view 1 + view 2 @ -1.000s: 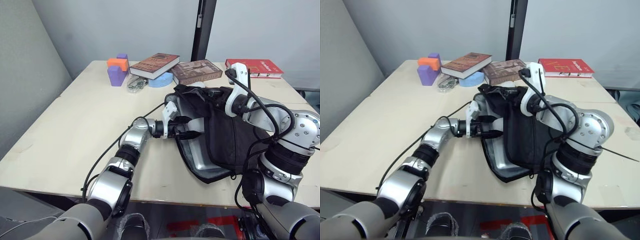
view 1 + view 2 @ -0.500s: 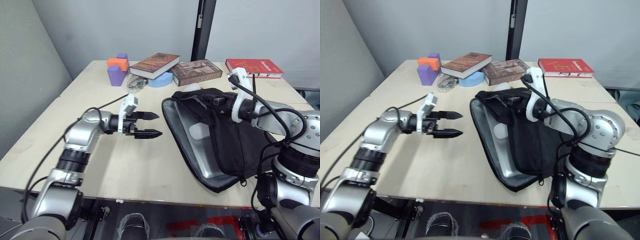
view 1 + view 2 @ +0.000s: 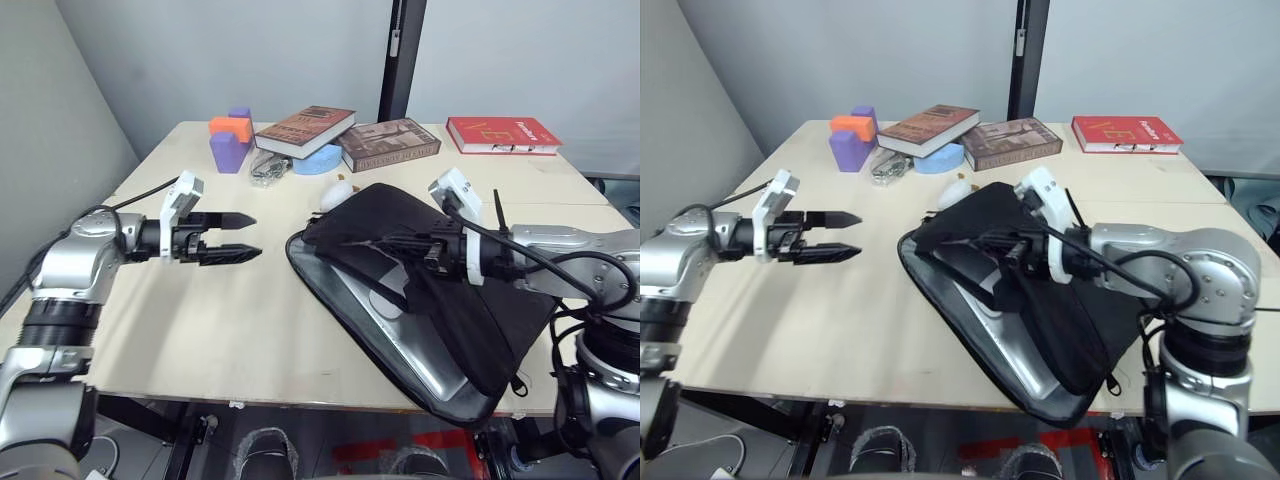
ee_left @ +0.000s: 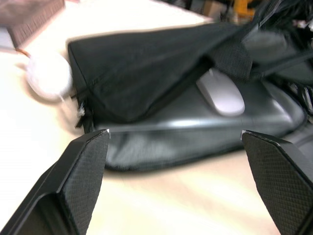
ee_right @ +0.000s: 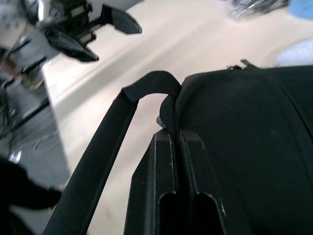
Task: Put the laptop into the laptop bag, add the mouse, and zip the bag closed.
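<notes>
Apparently to fold the flap over ahead of zipping, the right gripper has its fingers pressed together on a thin strap of the laptop bag, drawing the black cover leftward across the opening. Inside, the laptop lies flat with the mouse resting on its lid, both partly under the flap. Well to the left, the left gripper hovers above the table with its fingers apart and empty, probably keeping out of the way.

The left gripper hovers at left, fingers spread; the right gripper is clamped, arm reaching leftward.
</notes>
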You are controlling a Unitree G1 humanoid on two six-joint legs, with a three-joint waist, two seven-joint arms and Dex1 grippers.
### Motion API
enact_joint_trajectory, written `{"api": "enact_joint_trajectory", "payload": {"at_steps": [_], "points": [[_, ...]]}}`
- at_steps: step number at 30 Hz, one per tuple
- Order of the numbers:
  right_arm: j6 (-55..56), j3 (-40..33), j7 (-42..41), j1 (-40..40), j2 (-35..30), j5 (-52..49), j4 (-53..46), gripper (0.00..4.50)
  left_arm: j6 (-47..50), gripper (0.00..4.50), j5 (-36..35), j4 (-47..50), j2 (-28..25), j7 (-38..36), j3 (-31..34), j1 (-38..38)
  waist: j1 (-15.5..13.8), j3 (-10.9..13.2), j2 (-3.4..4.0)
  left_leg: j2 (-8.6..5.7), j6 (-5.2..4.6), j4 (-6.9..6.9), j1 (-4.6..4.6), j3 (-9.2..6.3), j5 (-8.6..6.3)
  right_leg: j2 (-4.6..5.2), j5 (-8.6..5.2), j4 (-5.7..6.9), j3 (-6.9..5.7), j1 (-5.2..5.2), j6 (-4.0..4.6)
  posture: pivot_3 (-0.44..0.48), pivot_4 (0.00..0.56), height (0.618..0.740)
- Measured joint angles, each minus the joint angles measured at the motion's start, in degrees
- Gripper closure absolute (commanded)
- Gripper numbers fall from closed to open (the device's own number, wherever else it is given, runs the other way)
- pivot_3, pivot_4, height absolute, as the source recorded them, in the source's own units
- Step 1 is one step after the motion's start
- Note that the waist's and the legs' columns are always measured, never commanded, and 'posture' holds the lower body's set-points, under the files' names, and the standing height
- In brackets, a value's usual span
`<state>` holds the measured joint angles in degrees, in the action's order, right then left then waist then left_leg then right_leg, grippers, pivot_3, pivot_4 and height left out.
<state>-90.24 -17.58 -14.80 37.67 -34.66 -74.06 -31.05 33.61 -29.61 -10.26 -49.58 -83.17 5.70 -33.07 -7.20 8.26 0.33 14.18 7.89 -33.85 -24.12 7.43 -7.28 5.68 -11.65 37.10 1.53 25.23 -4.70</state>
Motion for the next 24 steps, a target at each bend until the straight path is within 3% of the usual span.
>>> {"api": "enact_joint_trajectory", "payload": {"at_steps": [4,9,12,15,20,24], "points": [[3.19,0.63,-4.59,-2.31,-5.43,-1.09,-1.24,1.76,0.57,0.0,-1.55,2.08,-2.66,-0.3,1.23,0.29,-0.7,-0.01,0.0,-0.01,-0.02,-0.12,0.04,-0.01,0.0,0.02,0.0,0.08,0.03,-0.06,0.0,0.0,0.15,0.725],[8.24,0.05,-17.89,-10.21,-18.66,1.35,-1.68,0.04,1.41,0.0,-1.99,2.26,-5.39,-0.74,2.19,0.63,-1.33,-0.01,-0.01,0.0,-0.11,-0.12,0.02,0.01,-0.05,0.02,0.0,0.05,0.05,-0.04,-0.01,0.0,0.15,0.725],[12.88,-5.36,-27.18,-18.24,-26.71,5.06,-0.87,0.01,1.35,0.0,-1.91,1.21,-7.68,-2.14,2.23,1.5,-1.5,-0.02,-0.04,0.0,-0.37,-0.11,0.0,0.03,-0.19,0.02,-0.01,-0.01,0.05,-0.03,-0.01,0.0,0.15,0.725],[17.41,-12.88,-35.05,-26.12,-30.36,8.56,-0.06,0.01,0.18,0.0,-1.48,-1.33,-9.07,-3.56,2.02,0.93,-1.43,-0.05,-0.07,0.01,-0.41,-0.15,0.0,0.04,-0.19,0.02,-0.01,0.04,0.06,-0.02,0.01,0.0,0.15,0.725],[23.37,-28.44,-46.4,-40.96,-32.19,17.77,3.88,0.01,-3.66,0.0,1.73,-10.55,-13.29,-6.01,1.14,-3.19,-1.41,-0.09,-0.15,0.0,-0.49,-0.25,0.02,0.07,-0.2,0.06,-0.04,0.05,0.08,-0.04,0.05,0.0,0.15,0.725],[27.27,-37.3,-51.97,-47.36,-32.17,23.45,7.94,0.01,-7.58,0.0,5.27,-18.03,-14.64,-6.61,-1.0,-7.34,-1.41,-0.1,-0.15,0.0,-0.52,-0.34,0.02,0.07,-0.21,0.07,-0.05,0.1,0.09,-0.04,0.06,0.0,0.15,0.725]]}}
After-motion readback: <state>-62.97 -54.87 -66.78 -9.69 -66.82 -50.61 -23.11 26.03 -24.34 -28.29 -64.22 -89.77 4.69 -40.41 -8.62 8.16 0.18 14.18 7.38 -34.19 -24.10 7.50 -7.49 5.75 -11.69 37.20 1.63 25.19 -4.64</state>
